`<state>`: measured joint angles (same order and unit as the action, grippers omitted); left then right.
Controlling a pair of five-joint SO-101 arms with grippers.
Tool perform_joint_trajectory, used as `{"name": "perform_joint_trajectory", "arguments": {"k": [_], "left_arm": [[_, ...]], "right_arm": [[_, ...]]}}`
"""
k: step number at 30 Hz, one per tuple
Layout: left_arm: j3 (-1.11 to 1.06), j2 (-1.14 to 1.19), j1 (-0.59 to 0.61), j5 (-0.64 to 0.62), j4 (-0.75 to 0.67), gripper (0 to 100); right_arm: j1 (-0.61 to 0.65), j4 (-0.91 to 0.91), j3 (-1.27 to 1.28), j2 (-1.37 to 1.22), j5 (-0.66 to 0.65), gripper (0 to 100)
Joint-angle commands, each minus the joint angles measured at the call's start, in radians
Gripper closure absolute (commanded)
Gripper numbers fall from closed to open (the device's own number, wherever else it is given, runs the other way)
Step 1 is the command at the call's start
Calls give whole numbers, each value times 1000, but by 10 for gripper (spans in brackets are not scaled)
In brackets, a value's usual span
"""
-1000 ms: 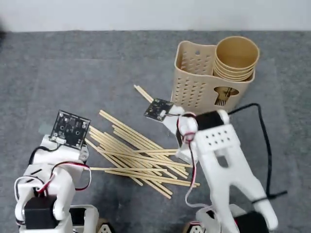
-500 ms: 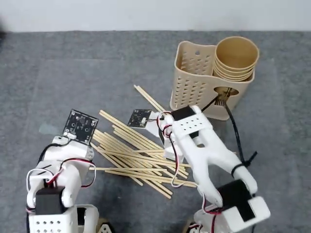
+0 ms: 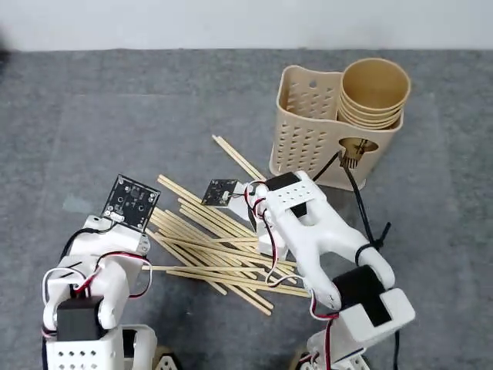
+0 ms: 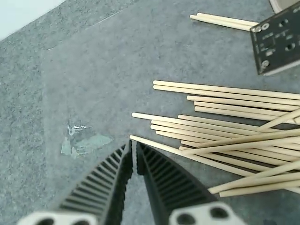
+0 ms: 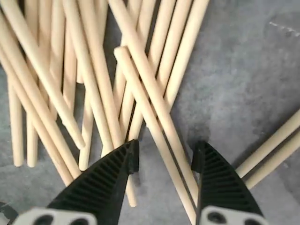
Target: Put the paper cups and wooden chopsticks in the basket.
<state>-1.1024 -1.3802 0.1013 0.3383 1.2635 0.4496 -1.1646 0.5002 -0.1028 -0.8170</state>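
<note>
Several wooden chopsticks [image 3: 219, 250] lie in a loose pile on the grey mat between the two arms. My right gripper [image 5: 163, 157] is open and low over the pile, with chopsticks [image 5: 154, 110] running between its fingertips. My left gripper [image 4: 132, 149] is shut and empty at the pile's left edge, its tip well above the table. A stack of paper cups [image 3: 375, 91] stands in the right compartment of the beige basket [image 3: 304, 131] at the back right.
Two separate chopsticks [image 3: 237, 156] lie apart near the basket's lower left. A scrap of clear tape or film [image 4: 82, 142] sticks to the mat near my left gripper. A black cable [image 3: 362, 216] runs from the basket side past the right arm.
The right arm swung left from near the basket and came down over the chopstick pile. The left arm shifted slightly down and right toward the pile.
</note>
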Motion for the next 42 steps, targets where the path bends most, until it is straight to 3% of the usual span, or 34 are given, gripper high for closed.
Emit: {"name": "perform_joint_trajectory", "arguments": {"k": [1,8,15,24,32,38,42], "left_arm": [[2,-14,8,9,-21,986],[2,-14,8,9,-21,986],[2,-14,8,9,-21,986],[2,-14,5,9,-20,986],[2,-14,2,9,-21,986],[2,-14,2,9,-17,986],[2,-14,2,9,-15,986]], "right_arm": [[4,18,-57,-1,-9,806],[4,21,-57,-1,-8,992],[4,13,-58,35,-8,984],[10,-97,-61,363,-8,985],[4,-234,-222,565,-3,991],[-2,-242,-466,582,178,991],[-19,-143,-620,581,325,991]]}}
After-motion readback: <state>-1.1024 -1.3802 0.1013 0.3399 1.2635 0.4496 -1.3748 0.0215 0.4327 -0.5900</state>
